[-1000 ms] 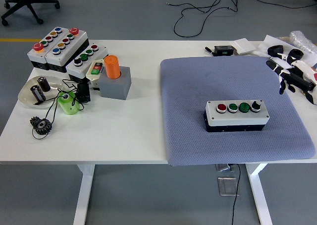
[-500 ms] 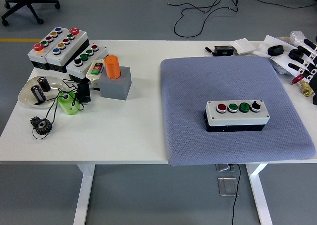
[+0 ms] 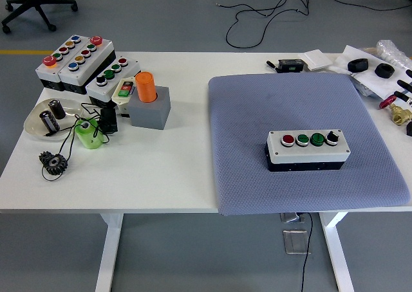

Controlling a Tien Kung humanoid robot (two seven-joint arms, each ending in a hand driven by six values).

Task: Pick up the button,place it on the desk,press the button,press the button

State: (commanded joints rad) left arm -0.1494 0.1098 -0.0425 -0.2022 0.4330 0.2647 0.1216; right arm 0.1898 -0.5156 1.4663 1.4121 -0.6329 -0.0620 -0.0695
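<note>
1. Grey floor lies behind a white table (image 3: 161, 170). Black cables (image 3: 270, 15) trail over the floor, and an office chair base (image 3: 32, 9) is cut off at the top left corner.
2. Only the right hand's fingertips are in view, so how far the hands' fingers are open cannot be told. Nothing grips the button box.
3. Button box (image 3: 308, 149): white lid on a black base. It lies flat on a blue-grey mat (image 3: 290, 99) that covers the right half of the table, toward the side where the right arm enters. It stands apart from every other object. Its lid carries one red cap, two green caps and a black knob in a row.
4. Between the box and the right picture edge there is only bare mat, then a strip of white table. Beyond the mat's right border lie a brass fitting (image 3: 400, 115) and two black rings (image 3: 358, 65), on white sheets.
5. Behind the mat's far edge: a small black device (image 3: 290, 65) and a white pad (image 3: 317, 58).
6. Far left group, well apart from the box: further control boxes (image 3: 76, 59), an orange cylinder (image 3: 146, 86) upright on a grey block (image 3: 152, 110), a green object (image 3: 87, 134), a shallow dish (image 3: 35, 121) and a dark gear (image 3: 53, 161).
7. The right hand's dark fingertips at the right edge are cut off by the frame.
</note>
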